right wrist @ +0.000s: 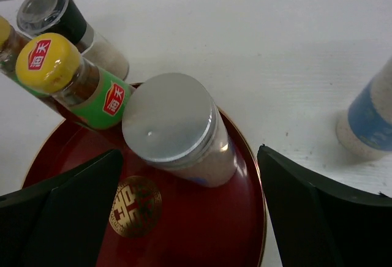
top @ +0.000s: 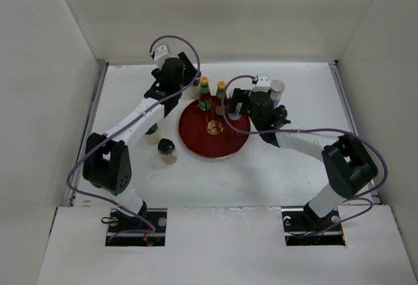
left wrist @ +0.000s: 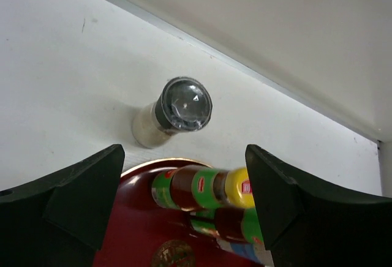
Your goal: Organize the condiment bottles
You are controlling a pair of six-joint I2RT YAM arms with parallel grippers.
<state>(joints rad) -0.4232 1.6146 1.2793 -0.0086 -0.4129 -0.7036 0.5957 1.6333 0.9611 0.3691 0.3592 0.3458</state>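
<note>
Well, from above, two sauce bottles (top: 204,92) stand on the tray (top: 215,146). Left wrist: left hand (left wrist: 184,154) open, a dark-lidded jar (left wrist: 177,108) beyond on the surface (left wrist: 61,65). Right wrist: right hand (right wrist: 190,154) open astride a shaker (right wrist: 174,126) on the tray, probably light, slick; grip mid-body.

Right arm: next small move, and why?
Probably lift the right tool clear of the silver-capped shaker: its jaws stand open on either side, and the shaker already stands on the red tray by a sauce bottle. The other shaker, on the table off the tray, looks like the following pick.
</note>
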